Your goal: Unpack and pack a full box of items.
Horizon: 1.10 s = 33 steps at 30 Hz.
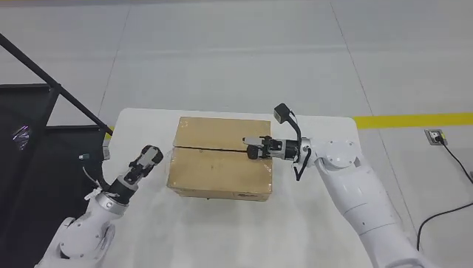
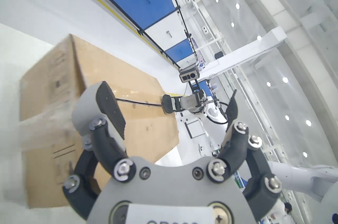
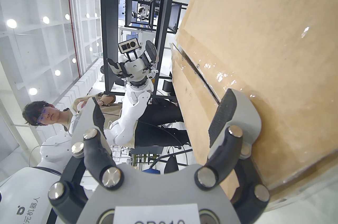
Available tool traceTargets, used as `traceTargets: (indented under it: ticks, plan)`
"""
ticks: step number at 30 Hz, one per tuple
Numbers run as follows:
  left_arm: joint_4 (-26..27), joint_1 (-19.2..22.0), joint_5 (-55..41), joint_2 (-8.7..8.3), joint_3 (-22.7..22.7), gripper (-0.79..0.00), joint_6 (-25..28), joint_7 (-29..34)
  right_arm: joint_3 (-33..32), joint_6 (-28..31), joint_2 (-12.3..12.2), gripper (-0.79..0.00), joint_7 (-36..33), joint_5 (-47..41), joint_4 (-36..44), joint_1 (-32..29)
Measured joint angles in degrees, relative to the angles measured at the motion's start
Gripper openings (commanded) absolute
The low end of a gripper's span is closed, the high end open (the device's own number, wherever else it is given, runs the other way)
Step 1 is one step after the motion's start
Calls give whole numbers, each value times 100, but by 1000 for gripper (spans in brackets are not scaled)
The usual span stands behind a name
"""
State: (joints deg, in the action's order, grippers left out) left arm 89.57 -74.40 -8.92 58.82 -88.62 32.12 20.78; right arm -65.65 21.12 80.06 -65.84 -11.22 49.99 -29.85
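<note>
A closed brown cardboard box [image 1: 220,157] stands in the middle of the white table, its two top flaps meeting at a dark seam [image 1: 214,148]. My right gripper [image 1: 255,148] is open over the box top at the seam's right end. In the right wrist view one of its fingers [image 3: 224,114] rests on the box [image 3: 264,50] beside the seam. My left gripper [image 1: 150,157] is open a little to the left of the box, apart from it and empty. Its wrist view shows the box's side [image 2: 52,103] beyond the open left gripper [image 2: 170,110], with the right gripper [image 2: 169,103] farther off.
The white table [image 1: 222,224] has bare room in front of the box and on both sides. A black frame with dark netting [image 1: 29,135] stands off the table's left edge. A floor socket [image 1: 434,136] with a cable lies at the right.
</note>
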Motion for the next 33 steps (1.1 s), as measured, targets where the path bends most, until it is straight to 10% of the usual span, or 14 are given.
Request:
traceTargets:
  ticks: [13, 33]
  plan:
    - [-24, -424, -322, -36, -415, 0, -211, 55, 0, -6, 0, 0, 0, 5, 5, -2]
    - [-1421, 126, -1053, 218, 464, 0, -1004, -106, 134, -281, -52, 0, 449, 227, 316, -176]
